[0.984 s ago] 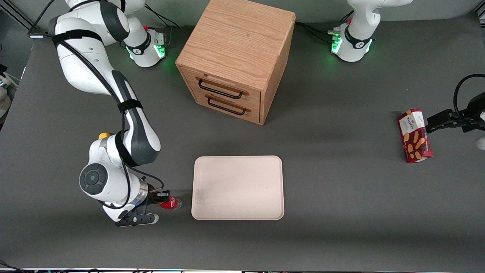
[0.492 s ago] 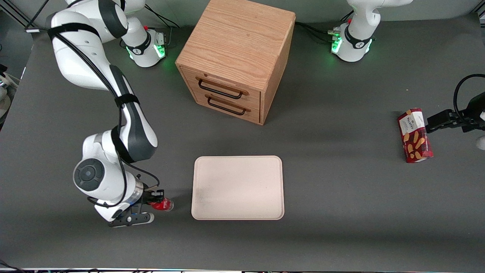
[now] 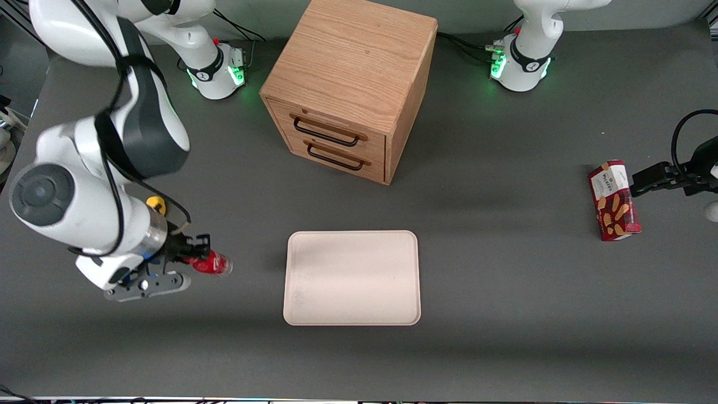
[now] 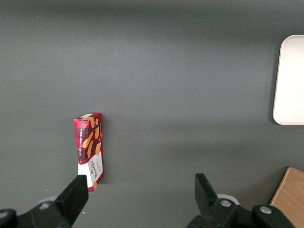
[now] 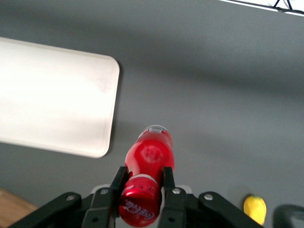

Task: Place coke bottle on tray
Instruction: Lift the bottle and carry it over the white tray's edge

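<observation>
While the grey bench (image 3: 505, 314) spreads widest under everything, the wooden cabinet (image 3: 350, 84) with its 2 drawers comes next in bulk, standing farther from the front camera than the tray (image 3: 351, 278). That tray is pale cream and bare, so nothing has been delivered yet. Toward the parked arm's end lies the red biscuit box (image 3: 613, 200), its print too small to read for sure. Smaller again is my pincer (image 3: 193, 252), raised above the bench toward my own end, its 2 fingers clamped on the neck end of the coke bottle (image 3: 211, 262). I judge the pickup done: the bottle hangs clear of the bench, near the tray but not over it. Carrying it across, lowering and letting go remain. White Coca-Cola script shows on its red cap (image 5: 137, 205). Smallest, a yellow object (image 5: 255, 209) lies close by.
</observation>
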Robot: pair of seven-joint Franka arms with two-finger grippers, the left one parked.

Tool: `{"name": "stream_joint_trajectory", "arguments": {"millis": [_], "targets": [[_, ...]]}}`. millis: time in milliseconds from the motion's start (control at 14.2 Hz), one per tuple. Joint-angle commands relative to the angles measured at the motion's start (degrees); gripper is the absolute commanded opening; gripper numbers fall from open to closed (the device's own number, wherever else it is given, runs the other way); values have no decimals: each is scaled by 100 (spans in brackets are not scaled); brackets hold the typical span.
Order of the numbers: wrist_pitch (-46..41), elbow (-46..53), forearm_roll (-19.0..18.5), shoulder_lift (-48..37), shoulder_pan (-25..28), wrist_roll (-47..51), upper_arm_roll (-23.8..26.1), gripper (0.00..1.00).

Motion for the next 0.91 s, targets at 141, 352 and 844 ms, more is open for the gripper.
{"name": "stream_joint_trajectory", "arguments": {"millis": [141,352,844], "targets": [[-619,495,-48,-246,-28,18,486,0],[-296,645,-48,-176,-28,772,978,0],[759,575,-100,482,103,1381,1270,0]]}}
